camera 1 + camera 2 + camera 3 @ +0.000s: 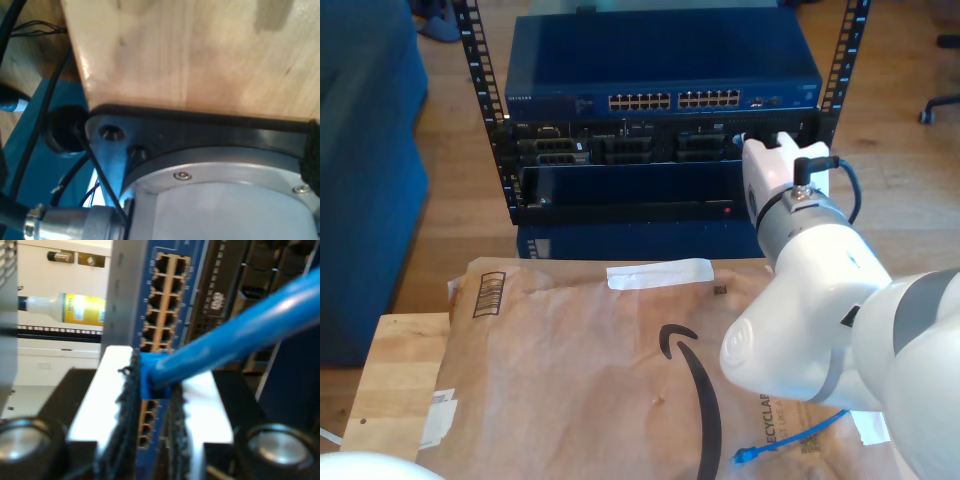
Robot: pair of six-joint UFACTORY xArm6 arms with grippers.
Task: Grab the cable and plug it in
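My second gripper [152, 390] has its jaws pinched narrow on the cable [240, 335], just behind the plug [146, 377]. The dark finger pads [125, 410] press the blue plug from both sides. The bright blue cable runs back from the fingers toward about two o'clock in the second wrist view. Its long axis points forward into the network switch [167, 305]. The plug tip sits still well short of the double column of ports [165, 290], about midway down. It neither touches nor has entered one.

In the exterior view the white arm [800, 290] reaches toward the rack [660, 110] at its right end. A far length of the cable [790, 440] lies on the brown paper mailer [580, 350] at about five o'clock.

My first gripper's fingers cannot be judged. The first wrist view looks at a wooden board [200, 50] and a metal flange [210, 175]. The second arm is plainly the nearer one, and the coming push should run straight along the plug's axis.
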